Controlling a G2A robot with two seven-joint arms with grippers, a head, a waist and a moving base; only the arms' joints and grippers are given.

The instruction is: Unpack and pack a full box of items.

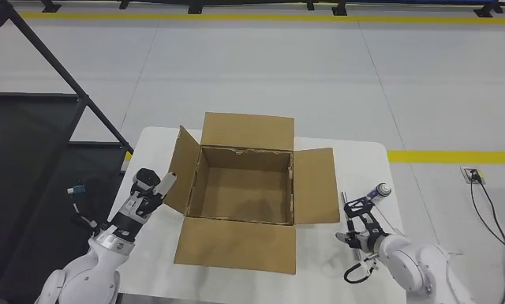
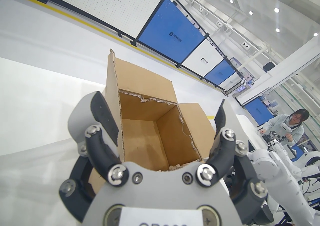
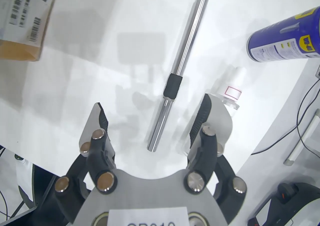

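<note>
An open cardboard box stands in the middle of the white table, all its flaps spread and its inside bare. My left gripper is open just off the box's left flap, holding nothing. My right gripper is open over the table to the right of the box. A metal rod with a black band lies on the table, one end between the fingers. Beside the rod sit a small clear bottle with a white cap and a blue spray can, the can standing upright.
A box flap with printed labels lies close to the rod. A black metal frame stands off the table's left side. Cables run past the table's right edge. Bare table lies in front of the box.
</note>
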